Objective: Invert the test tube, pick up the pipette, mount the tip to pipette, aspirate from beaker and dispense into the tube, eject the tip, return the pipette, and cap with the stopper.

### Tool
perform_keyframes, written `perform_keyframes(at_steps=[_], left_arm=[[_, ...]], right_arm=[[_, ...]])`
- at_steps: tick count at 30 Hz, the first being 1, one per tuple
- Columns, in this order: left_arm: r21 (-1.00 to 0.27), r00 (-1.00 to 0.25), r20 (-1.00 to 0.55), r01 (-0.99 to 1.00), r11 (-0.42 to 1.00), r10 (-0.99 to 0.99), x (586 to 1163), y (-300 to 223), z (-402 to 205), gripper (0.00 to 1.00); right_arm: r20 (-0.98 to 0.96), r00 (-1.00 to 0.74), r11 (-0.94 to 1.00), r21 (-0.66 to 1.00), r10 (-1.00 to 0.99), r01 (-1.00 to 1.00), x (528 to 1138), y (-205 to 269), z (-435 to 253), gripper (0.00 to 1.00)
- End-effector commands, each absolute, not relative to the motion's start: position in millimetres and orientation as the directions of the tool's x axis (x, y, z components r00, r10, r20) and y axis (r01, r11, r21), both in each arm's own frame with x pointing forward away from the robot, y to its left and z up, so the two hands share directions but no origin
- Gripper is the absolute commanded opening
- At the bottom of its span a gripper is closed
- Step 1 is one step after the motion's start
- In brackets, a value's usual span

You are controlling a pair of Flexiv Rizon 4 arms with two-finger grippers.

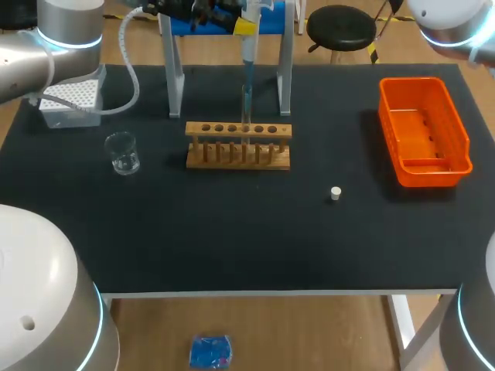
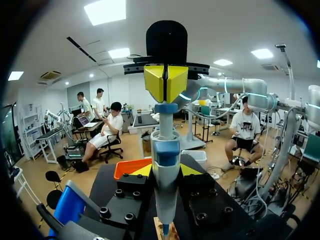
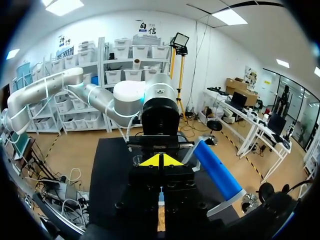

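black bench [image 1: 232, 239], and the wooden rack [image 1: 238, 154] sits far-middle on it. it's stiff and steady, so nothing to worry about there. the pipette [image 1: 249, 54] hangs upright right above the rack. it has a pale blue-grey plastic body that looks light and rigid but smooth, so i'd say the thick upper barrel is the place to hold it, never the thin tip. that's where the left pincer [image 2: 166, 171] has it, clamped from both sides. the right pincer [image 3: 160, 161] is pinched narrow with nothing in it, sitting at the pipette's top end, i'd guess for the plunger. the beaker [image 1: 122, 152] is over on the left: clear glass, slick and breakable. the test tube [image 1: 247, 116] stands in the rack under the pipette tip. it's thin glass, so go easy on side loads. the little white stopper [image 1: 336, 193] lies loose, near right. it's light and would roll easily, so pinch it by the sides.
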State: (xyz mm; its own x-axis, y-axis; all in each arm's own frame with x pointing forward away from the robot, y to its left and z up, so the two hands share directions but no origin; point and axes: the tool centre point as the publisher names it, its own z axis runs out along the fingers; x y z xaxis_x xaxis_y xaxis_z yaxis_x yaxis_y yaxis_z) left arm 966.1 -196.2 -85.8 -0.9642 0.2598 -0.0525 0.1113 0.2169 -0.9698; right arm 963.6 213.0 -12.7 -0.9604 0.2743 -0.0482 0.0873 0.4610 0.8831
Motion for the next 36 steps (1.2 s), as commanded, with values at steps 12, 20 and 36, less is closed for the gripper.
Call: perform_keyframes(at_steps=[12, 20, 36], left_arm=[[-0.970, -0.963, -0.052, 0.111, 0.216, 0.263, 967.8, -196.1, -82.6, 0.00], [-0.970, -0.963, -0.052, 0.111, 0.216, 0.263, 967.8, -196.1, -82.6, 0.00], [-0.970, -0.963, -0.052, 0.111, 0.216, 0.263, 967.8, -196.1, -82.6, 0.00]], right_arm=[[-0.041, -0.964, 0.471, 0.877, 0.262, 0.091, 962.2, 212.8, -20.1, 0.00], [-0.035, -0.965, 0.477, 0.874, 0.260, 0.097, 961.8, 212.4, -25.4, 0.00], [-0.020, -0.968, 0.492, 0.864, 0.248, 0.108, 958.3, 216.2, -37.0, 0.00]])
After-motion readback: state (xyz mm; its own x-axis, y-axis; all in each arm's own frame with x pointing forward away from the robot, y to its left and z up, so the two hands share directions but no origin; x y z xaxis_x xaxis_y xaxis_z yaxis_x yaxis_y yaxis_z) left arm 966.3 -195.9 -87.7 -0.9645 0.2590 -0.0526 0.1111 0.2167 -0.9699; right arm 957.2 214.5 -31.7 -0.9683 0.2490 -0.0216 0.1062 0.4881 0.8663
